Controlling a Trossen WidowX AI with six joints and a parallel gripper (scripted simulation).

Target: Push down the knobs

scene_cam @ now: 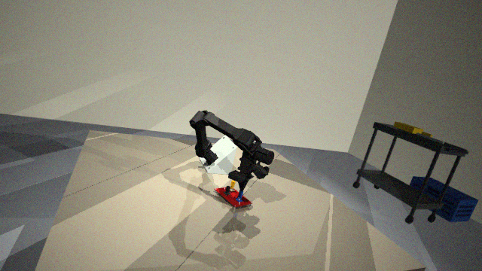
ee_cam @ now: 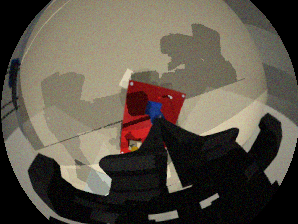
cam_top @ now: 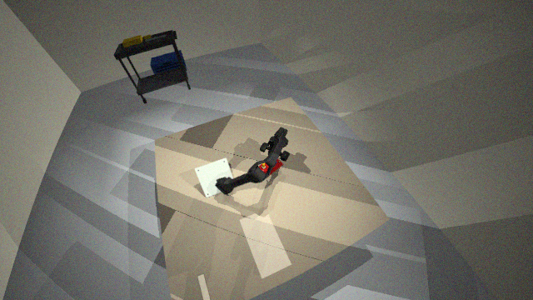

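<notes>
- Two knobs rise from the red circuit board (scene_cam: 233, 196), which stands on the tan table (scene_cam: 132, 211) just in front of the arm's base: a blue knob (scene_cam: 239, 195) under the tool and a yellow knob (scene_cam: 233, 184) behind it, nearer the base.
- Directly above the blue knob, the gripper (scene_cam: 242, 184) points straight down with its fingers drawn fully together and nothing between them, its tip at or touching the knob's top; it looks set to press rather than grasp.
- Judging by its height, the yellow knob stands tall on its shaft and appears unpushed; whether the blue one is fully seated cannot be told. Pressing both home, then opening and backing away, appears to be left.
- Only the exterior view shows both knobs in profile and the tip's height over the board.
- From the wrist camera, the closed finger tip (ee_cam: 160, 129) lines up with the blue knob (ee_cam: 154, 108) on the board (ee_cam: 169, 104).
- Seen from above, the arm hides most of the board, leaving a red sliver (cam_top: 276, 167) and a white plate (cam_top: 213, 175) beside the base.
</notes>
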